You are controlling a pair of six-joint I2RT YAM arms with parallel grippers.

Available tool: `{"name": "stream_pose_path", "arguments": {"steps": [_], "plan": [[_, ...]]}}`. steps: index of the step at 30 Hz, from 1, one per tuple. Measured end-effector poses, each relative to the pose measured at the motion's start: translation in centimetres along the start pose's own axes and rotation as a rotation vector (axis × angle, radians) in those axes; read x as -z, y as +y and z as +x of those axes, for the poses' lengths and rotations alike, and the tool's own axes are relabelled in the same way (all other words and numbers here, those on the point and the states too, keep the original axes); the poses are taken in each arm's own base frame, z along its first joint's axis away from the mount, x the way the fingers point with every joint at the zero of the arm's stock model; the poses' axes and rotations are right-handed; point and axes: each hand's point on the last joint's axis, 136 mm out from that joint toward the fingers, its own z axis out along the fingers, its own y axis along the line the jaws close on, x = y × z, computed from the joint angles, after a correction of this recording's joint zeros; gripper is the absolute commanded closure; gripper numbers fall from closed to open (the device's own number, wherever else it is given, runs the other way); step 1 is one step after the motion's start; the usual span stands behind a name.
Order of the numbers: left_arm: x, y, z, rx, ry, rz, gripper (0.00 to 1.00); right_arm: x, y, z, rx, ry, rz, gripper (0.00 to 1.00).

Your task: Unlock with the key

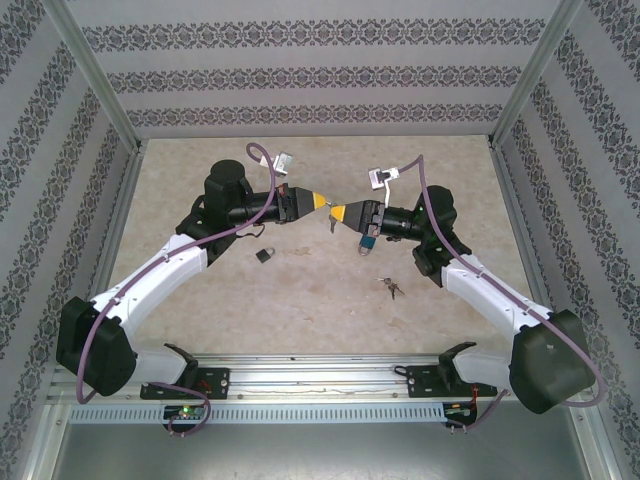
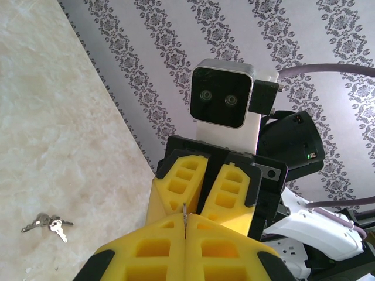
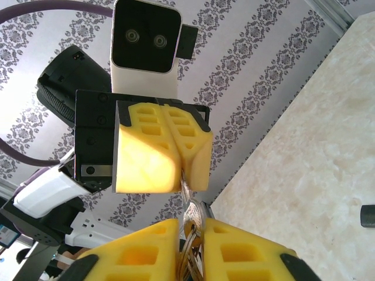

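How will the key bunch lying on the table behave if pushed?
The key bunch probably slides rather than rolls, since it lies flat on the smooth table. Its keys splay from one ring, so they likely swivel loosely.

Up from the base rail [image 1: 320, 375], each arm starts in a bulky black shoulder housing, runs on as a white link, seen on the left arm [image 1: 160, 270] and the right arm [image 1: 495, 290], and turns black again at the joints beyond. A purple cable [image 1: 252, 148] loops along each. Farthest from the rail sit ribbed yellow fingers [image 2: 146, 254] in black, screw-fastened mounts, topped by a white camera box [image 2: 225, 96] with a black two-lens face.
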Motion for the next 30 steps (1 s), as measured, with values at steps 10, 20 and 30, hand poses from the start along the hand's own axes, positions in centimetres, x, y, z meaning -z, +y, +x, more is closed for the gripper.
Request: {"name": "stream_pose_path", "arguments": {"steps": [10,20,30], "plan": [[0.0,-0.1,-0.1,-0.004,-0.002,0.004,1.0,0.0,-0.1,0.0,-0.002,-0.001,0.003,1.0],[0.5,0.5,-0.6,0.001,-0.039,-0.024,0.52,0.5,-0.2,0.2,0.097,-0.028,0.069,1.0],[4.7,6.0,-2.3,0.1,-0.204,-0.255,0.3,1.0,-2.7,1.0,0.161,-0.037,0.217,1.0]]}}
